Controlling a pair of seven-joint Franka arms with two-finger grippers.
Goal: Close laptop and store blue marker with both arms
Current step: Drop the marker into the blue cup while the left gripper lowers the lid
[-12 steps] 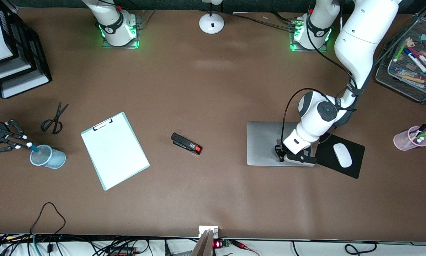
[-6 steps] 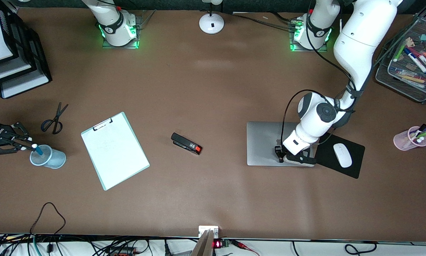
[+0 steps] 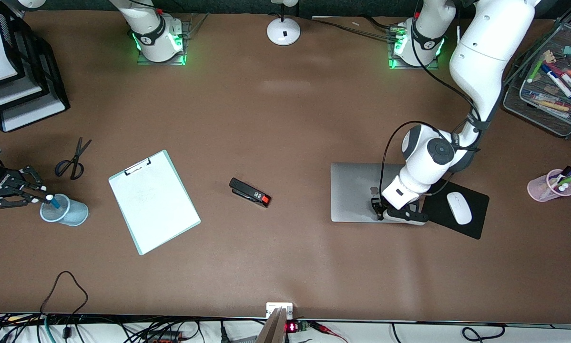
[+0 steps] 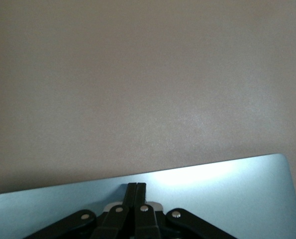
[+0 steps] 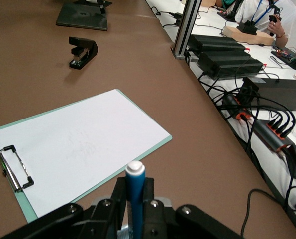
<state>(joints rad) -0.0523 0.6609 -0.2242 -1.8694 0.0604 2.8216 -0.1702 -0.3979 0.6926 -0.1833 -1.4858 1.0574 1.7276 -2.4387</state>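
The silver-grey laptop [image 3: 354,190] lies closed, its dark apple logo showing, beside the black mouse pad [image 3: 476,216]. My left gripper [image 3: 375,204] rests on the lid near the edge toward the front camera, fingers shut together and empty; the left wrist view shows it [image 4: 137,187] on the pale lid [image 4: 227,194]. My right gripper [image 3: 40,196] is shut on the blue marker [image 3: 54,202], which stands tilted with its lower end in the pale blue cup [image 3: 71,215] at the right arm's end of the table. The right wrist view shows the marker [image 5: 135,191], whitish end up, between my fingers.
A clipboard [image 3: 154,202] with white paper and a black stapler [image 3: 249,192] lie between cup and laptop, scissors behind the cup. A white mouse [image 3: 458,207] sits on the pad. A pink pen cup [image 3: 538,188], mesh tray [image 3: 543,114], paper trays [image 3: 42,81] and lamp base [image 3: 283,31] line the edges.
My right gripper has carried the marker's upper end a little toward the cup. My left gripper shifted slightly along the lid, uncovering the apple logo.
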